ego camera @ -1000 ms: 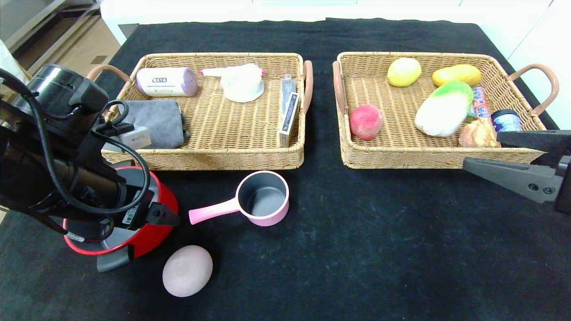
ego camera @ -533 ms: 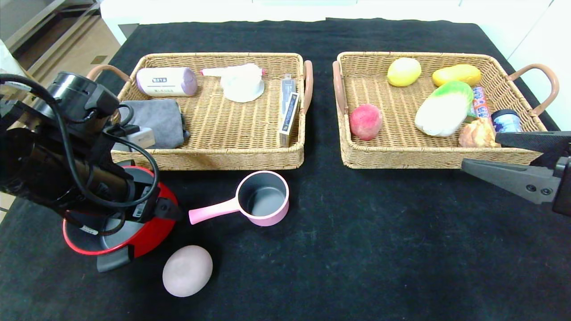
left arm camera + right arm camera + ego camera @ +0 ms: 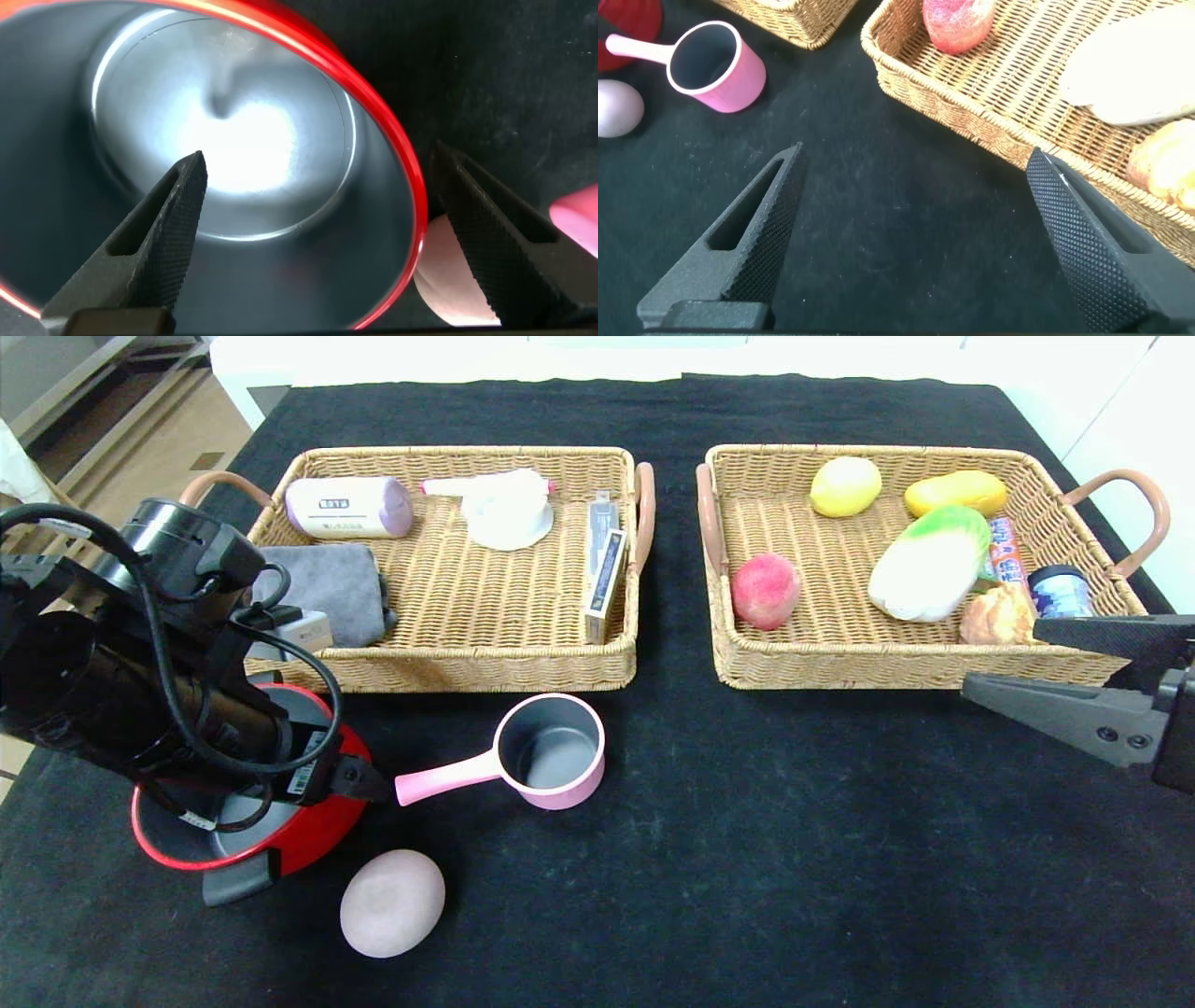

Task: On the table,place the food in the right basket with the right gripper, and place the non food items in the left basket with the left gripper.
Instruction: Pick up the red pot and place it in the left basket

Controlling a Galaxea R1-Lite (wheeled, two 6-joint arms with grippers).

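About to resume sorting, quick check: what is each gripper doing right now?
Left gripper: open, straddling the rim of the red pot, holding nothing.
Right gripper: open, empty, beside the right basket.

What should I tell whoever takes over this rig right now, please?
Left gripper: open, straddling the rim of the red pot, one finger inside and one outside; nothing gripped yet.
Right gripper: open and empty, over the black table by the front of the right basket.
Done: cabbage and bun are in the right basket; the card box is in the left basket.
Left: red pot and pink saucepan go to the left basket; the lilac egg-shaped lump, on the table beside the pot, goes to the right basket.
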